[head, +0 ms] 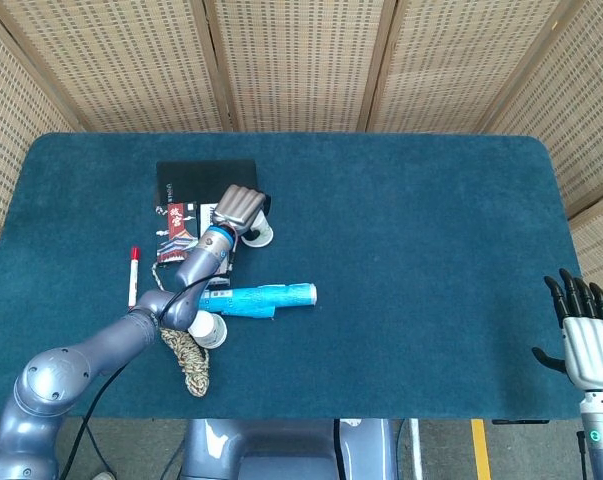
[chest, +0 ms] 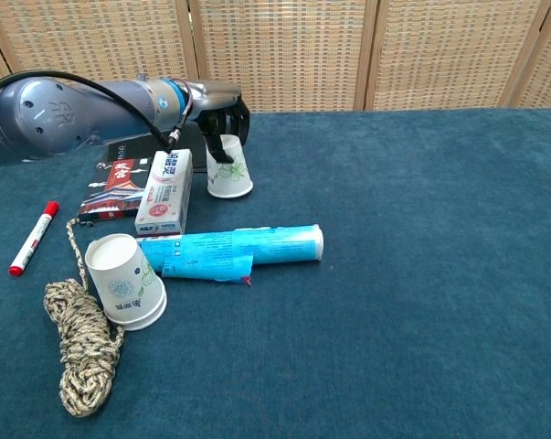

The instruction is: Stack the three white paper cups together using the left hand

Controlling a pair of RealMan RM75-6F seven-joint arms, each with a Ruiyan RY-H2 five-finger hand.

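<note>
My left hand [chest: 222,117] curls its fingers [chest: 227,154] around the lone cup [chest: 228,170] — wrapped, seemingly touching. I should squeeze gently, lift straight, then carry it to the nested cups [chest: 121,282] — rims aligned.

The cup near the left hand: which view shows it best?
The chest view. There the cup shows from the side, upside down, with the left hand curled over its top. In the head view the hand covers most of the cup; only a white edge shows.
</note>
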